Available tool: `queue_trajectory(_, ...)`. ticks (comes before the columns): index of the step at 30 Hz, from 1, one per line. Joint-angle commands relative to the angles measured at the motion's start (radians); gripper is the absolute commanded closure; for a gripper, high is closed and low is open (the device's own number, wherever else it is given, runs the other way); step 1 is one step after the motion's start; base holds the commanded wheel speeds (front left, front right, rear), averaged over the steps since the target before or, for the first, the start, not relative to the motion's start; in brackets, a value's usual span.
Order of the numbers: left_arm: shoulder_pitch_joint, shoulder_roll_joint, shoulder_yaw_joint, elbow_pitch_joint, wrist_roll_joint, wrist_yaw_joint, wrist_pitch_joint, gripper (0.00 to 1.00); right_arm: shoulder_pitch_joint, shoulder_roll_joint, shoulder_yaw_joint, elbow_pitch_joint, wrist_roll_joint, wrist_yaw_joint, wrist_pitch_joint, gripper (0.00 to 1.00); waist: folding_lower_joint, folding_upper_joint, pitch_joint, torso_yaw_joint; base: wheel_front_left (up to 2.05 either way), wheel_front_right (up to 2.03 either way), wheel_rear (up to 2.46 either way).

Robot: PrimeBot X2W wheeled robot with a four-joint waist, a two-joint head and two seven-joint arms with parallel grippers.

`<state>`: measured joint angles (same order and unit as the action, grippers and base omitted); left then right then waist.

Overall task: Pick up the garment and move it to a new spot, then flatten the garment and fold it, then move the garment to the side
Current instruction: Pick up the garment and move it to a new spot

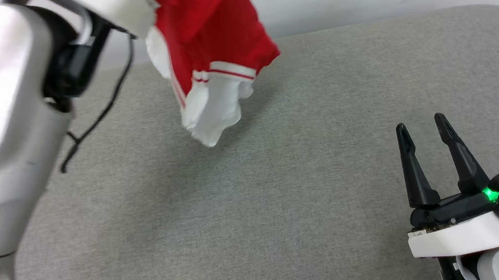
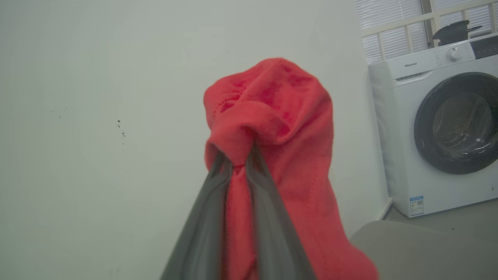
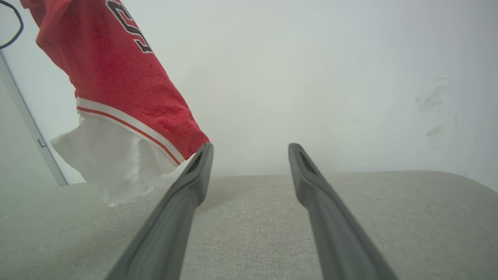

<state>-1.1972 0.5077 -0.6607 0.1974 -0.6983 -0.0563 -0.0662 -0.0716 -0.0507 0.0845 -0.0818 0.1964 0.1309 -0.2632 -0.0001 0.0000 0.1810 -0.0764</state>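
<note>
The garment (image 1: 207,39), red with white lining and red-striped trim, hangs bunched in the air above the grey padded surface (image 1: 280,178); its lowest white fold dangles just over the fabric. My left gripper (image 2: 237,155) is shut on a red fold of the garment (image 2: 272,116), which drapes over both fingers. In the head view my raised left arm (image 1: 4,113) covers the left side. My right gripper (image 1: 422,130) stands open at the lower right, well above the surface with nothing between its fingers. From the right wrist the garment (image 3: 116,77) hangs at the upper left, black lettering partly visible.
A white wall runs behind the surface. A white front-loading washing machine (image 2: 439,124) stands on the floor past the surface's corner. A black cable (image 1: 104,108) hangs from my left arm above the surface.
</note>
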Motion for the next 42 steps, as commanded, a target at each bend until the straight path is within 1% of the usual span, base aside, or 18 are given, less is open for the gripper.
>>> queue_trajectory(1,0.013,-0.014,-0.002,0.004,-0.004,0.012,-0.009,1.0,0.007,0.001,0.001,-0.003,0.006,0.0,-0.002,0.0,0.0001,0.0,0.004,-0.013,0.0,0.0,0.0)
queue_trajectory(2,0.026,-0.029,0.0,0.01,-0.01,0.024,-0.019,1.0,0.006,0.001,0.003,-0.003,0.006,0.0,-0.002,0.0,0.0001,0.0,0.004,-0.019,0.0,0.0,0.0)
queue_trajectory(4,0.06,-0.039,-0.009,0.012,0.001,0.039,-0.042,1.0,0.005,0.001,0.0,-0.004,0.013,0.0,-0.002,0.0,0.0001,0.0,0.002,-0.028,0.0,0.0,0.0)
queue_trajectory(8,0.19,-0.035,-0.048,0.006,0.007,0.056,-0.084,1.0,0.016,0.001,-0.009,-0.007,0.028,0.0,-0.002,0.0,0.0001,0.0,-0.001,-0.026,0.0,0.0,0.0)
queue_trajectory(10,0.283,-0.033,-0.069,0.001,-0.018,0.059,-0.096,1.0,0.022,0.001,-0.007,-0.002,0.03,0.0,-0.002,0.0,0.0001,0.0,-0.007,-0.019,0.0,0.0,0.0)
queue_trajectory(14,0.481,-0.017,-0.13,-0.002,-0.049,0.059,-0.103,1.0,0.029,0.001,-0.016,0.005,0.032,0.0,-0.002,0.0,0.0001,0.0,-0.015,0.012,0.0,0.0,0.0)
queue_trajectory(17,0.601,-0.006,-0.181,0.004,-0.046,0.066,-0.11,1.0,0.032,0.001,-0.017,0.013,0.019,0.0,-0.002,0.0,0.0001,0.0,-0.025,0.041,0.0,0.0,0.0)
queue_trajectory(20,0.69,-0.004,-0.234,0.004,-0.039,0.067,-0.102,1.0,0.037,0.001,-0.02,0.022,0.009,0.0,-0.002,0.0,0.0001,0.0,-0.042,0.073,0.0,0.0,0.0)
queue_trajectory(24,0.771,-0.018,-0.3,0.004,-0.029,0.071,-0.079,1.0,0.045,0.001,-0.017,0.038,-0.003,0.0,-0.002,0.0,0.0001,0.0,-0.07,0.109,0.0,0.0,0.0)
queue_trajectory(25,0.785,-0.024,-0.316,0.003,-0.026,0.07,-0.075,0.69,0.048,0.001,-0.015,0.041,-0.005,0.0,-0.002,0.0,0.0001,0.0,-0.076,0.116,0.0,0.0,0.0)
queue_trajectory(26,0.799,-0.03,-0.334,0.002,-0.022,0.061,-0.071,0.5,0.05,0.001,-0.014,0.045,-0.004,0.0,-0.002,0.0,0.0001,0.0,-0.083,0.121,0.0,0.0,0.0)
queue_trajectory(27,0.807,-0.035,-0.348,0.0,-0.018,0.055,-0.07,0.0,0.053,0.001,-0.014,0.049,-0.004,0.0,-0.002,0.0,0.0001,0.0,-0.089,0.126,0.0,0.0,0.0)
queue_trajectory(29,0.816,-0.039,-0.351,0.003,-0.027,0.055,-0.066,0.0,0.056,0.001,-0.013,0.052,-0.005,0.0,-0.002,0.0,0.0001,0.0,-0.096,0.132,0.0,0.0,0.0)
queue_trajectory(31,0.819,-0.05,-0.339,-0.003,-0.02,0.08,-0.1,0.0,0.062,0.001,-0.019,0.061,-0.006,0.0,-0.002,0.0,0.0001,0.0,-0.117,0.145,0.0,0.0,0.0)
queue_trajectory(32,0.819,-0.05,-0.339,-0.003,-0.02,0.08,-0.1,0.0,0.062,0.001,-0.019,0.061,-0.006,0.0,-0.002,0.0,0.0001,0.0,-0.117,0.145,0.0,0.0,0.0)
queue_trajectory(34,0.814,-0.049,-0.321,-0.018,-0.01,0.098,-0.13,0.0,0.067,0.001,-0.024,0.064,-0.009,0.0,-0.002,0.0,0.0001,0.0,-0.132,0.153,0.0,0.0,0.0)
queue_trajectory(37,0.826,-0.05,-0.246,-0.057,-0.029,0.141,-0.175,0.0,0.076,0.001,-0.039,0.059,-0.008,0.0,-0.002,0.0,0.0001,0.0,-0.154,0.164,0.0,0.0,0.0)
queue_trajectory(42,0.87,-0.027,-0.085,-0.111,-0.005,0.217,-0.199,0.0,0.085,0.001,-0.065,0.049,-0.003,0.0,-0.002,0.0,0.0001,0.0,-0.175,0.175,0.0,0.0,0.0)
